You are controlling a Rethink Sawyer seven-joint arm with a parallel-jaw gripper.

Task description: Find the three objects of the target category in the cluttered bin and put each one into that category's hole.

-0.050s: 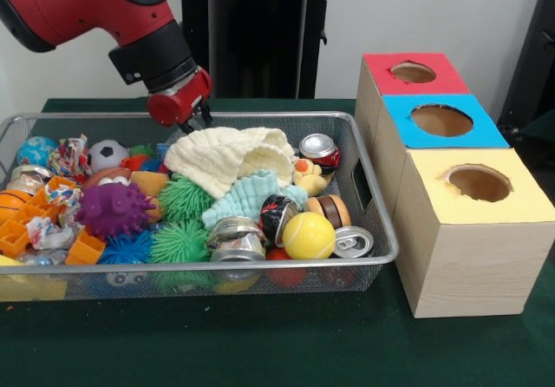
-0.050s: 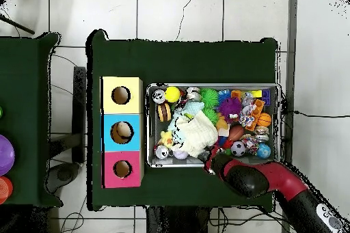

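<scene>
Bin (image 1: pixel 368 198) clutter sits right under the pincer (image 1: pixel 196 120), which hovers at the far rim just beside the cream cloth (image 1: pixel 230 157), fingers slightly spread and empty as far as I can tell; crushed cans (image 1: pixel 236 236) lie nearer the camera, beyond that cloth.

My bin (image 1: pixel 373 231) is shiny wire mesh; cream cloth (image 1: pixel 230 157) looks waffle-textured; cans (image 1: pixel 236 238) glossy metal; boxes (image 1: pixel 468 257) matt wood grain.
</scene>
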